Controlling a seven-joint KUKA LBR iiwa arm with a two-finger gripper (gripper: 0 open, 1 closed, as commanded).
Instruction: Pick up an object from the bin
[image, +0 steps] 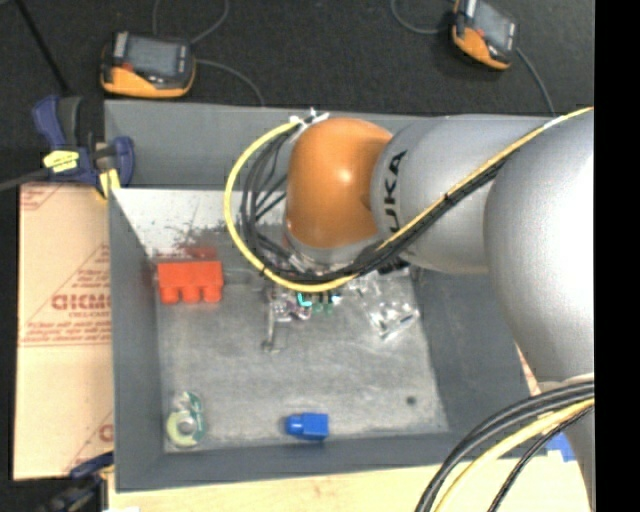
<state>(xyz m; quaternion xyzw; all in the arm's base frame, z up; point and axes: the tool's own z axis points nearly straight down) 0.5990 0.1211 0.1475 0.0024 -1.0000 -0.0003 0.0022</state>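
The gripper (283, 318) hung low in the grey bin (330, 385), to the right of the orange block (188, 282). It was apart from the block, not touching it. It was over bare floor, and I saw nothing held in it. I could not tell if it was open or shut.

A crumpled clear plastic piece (388, 310) lay farther right of the block, just past the gripper. A small blue thing (307, 426) lay below and to the right of the block, by the near wall. A little round white and green thing (185, 420) lay right below the block, in the near corner.

The big grey arm (480, 200) came in from the right and bent down over the bin. Its round orange cover (335, 185) sat above the gripper, up and to the right of the block. Yellow and black cables (232, 215) looped round the cover. On the arm, beside the cover, I could read the black letters "UKA" (396, 190).
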